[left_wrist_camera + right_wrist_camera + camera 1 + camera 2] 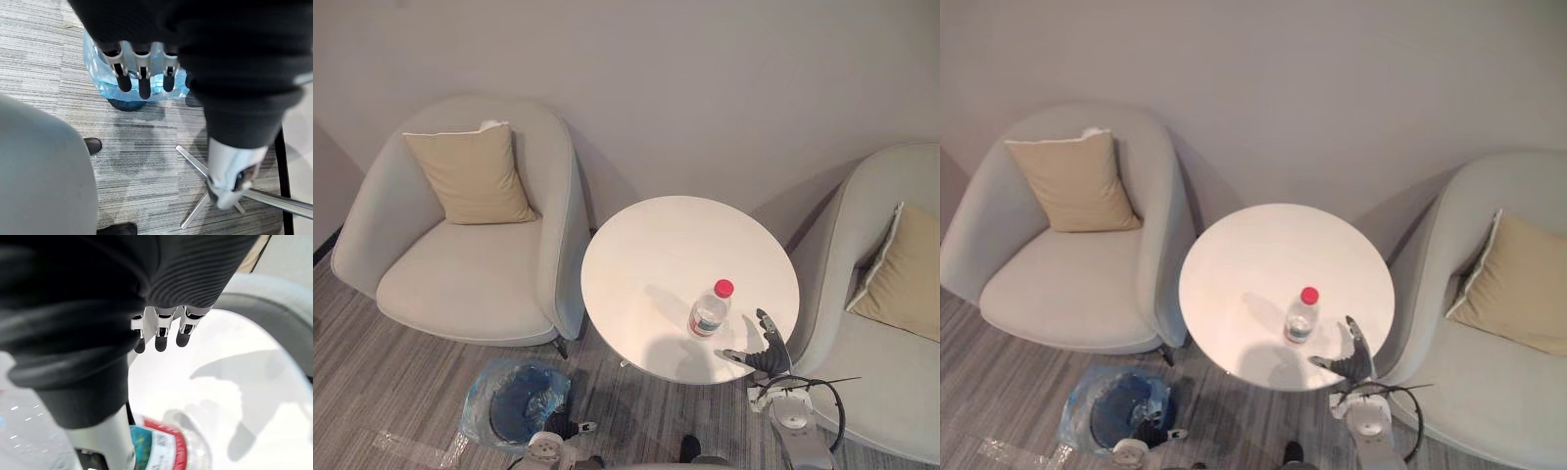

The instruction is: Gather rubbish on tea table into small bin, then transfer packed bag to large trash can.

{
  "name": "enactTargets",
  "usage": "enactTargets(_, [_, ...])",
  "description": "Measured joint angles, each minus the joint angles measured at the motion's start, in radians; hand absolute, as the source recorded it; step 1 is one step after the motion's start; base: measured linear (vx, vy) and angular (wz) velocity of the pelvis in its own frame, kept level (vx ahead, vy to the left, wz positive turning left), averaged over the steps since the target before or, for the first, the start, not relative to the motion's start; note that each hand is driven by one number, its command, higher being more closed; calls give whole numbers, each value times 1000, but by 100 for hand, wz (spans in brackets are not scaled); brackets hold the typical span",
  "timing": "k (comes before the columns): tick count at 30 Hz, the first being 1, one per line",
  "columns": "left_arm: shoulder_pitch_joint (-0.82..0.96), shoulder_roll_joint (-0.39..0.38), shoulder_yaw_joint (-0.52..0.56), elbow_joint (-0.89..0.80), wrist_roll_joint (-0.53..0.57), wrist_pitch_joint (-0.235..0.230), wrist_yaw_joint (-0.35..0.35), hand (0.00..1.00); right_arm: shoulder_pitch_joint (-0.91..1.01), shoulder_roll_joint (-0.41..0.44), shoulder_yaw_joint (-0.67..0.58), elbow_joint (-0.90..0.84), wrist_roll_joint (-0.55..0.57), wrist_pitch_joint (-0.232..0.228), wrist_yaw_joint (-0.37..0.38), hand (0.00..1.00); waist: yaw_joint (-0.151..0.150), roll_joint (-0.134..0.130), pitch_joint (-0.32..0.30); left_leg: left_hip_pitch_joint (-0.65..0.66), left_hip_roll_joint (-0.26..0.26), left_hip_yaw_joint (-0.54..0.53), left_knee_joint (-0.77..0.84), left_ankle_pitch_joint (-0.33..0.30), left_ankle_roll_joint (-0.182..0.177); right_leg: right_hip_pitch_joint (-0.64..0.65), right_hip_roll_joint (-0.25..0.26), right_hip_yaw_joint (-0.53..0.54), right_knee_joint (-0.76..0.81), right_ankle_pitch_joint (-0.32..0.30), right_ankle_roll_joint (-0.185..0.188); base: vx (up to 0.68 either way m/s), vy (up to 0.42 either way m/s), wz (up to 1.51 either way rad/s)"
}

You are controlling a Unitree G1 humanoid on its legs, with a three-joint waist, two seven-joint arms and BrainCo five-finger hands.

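Grey striped carpet (372,392) runs under a pale armchair (460,284) with a tan cushion (470,176) at the far left. Just in front of the chair stands the small bin (514,401), lined with a blue bag (98,83). The left hand (139,81) hangs over the bin with its fingers straight and relaxed, carrying nothing.

Further right, the round white tea table (656,245) bears one piece of rubbish, a plastic bottle (710,311) with a red cap, upright near the front edge. The right hand (766,354) sits just beside the bottle, fingers spread and not closed on it.

The gathering step looks barely begun. The next move calls for closing round the bottle's body without tipping it, then carrying it left to the bin.

The bottle's label shows teal and red, but its print is too small to read.
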Motion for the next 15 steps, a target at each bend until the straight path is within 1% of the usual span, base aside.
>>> enactTargets(4, [0, -1, 0, -3, 0, 0, 1, 0, -28, -1, 14, 7, 32, 0, 1, 0, 0, 7, 6, -6, 1, -20, -16, 11, -2, -2, 0, -18, 0, -4, 0, -40, -16, 16])
enactTargets(8, [0, -1, 1, -13, -1, -1, 1, 0, -64, -2, 14, 11, 41, 0, -2, 0, 1, 12, 12, -30, 1, -39, -16, 22, -4, -18, 0, -37, 7, -5, 0, 3, -8, 14])
enactTargets(12, [-1, -1, 1, -28, -3, -3, 3, 0, -115, -13, 16, 21, 74, 0, -21, 0, 4, 17, 32, -35, 0, -59, -16, 23, -5, -16, 0, -57, 7, -6, 0, 20, 2, 14])
enactTargets(13, [-1, -1, 1, -37, -3, -3, 6, 0, -133, -16, 15, 21, 78, 0, -24, 100, 6, 18, 40, -36, 0, -59, -16, 24, -5, -17, -1, -58, 7, -6, 0, -6, 10, 7])
enactTargets(15, [-1, -2, 1, -41, -5, -3, 20, 0, -159, -16, 16, 28, 86, 0, -32, 100, 8, 22, 46, -40, -1, -63, -15, 24, -4, -17, -1, -63, 7, -6, 0, -11, 12, 7])
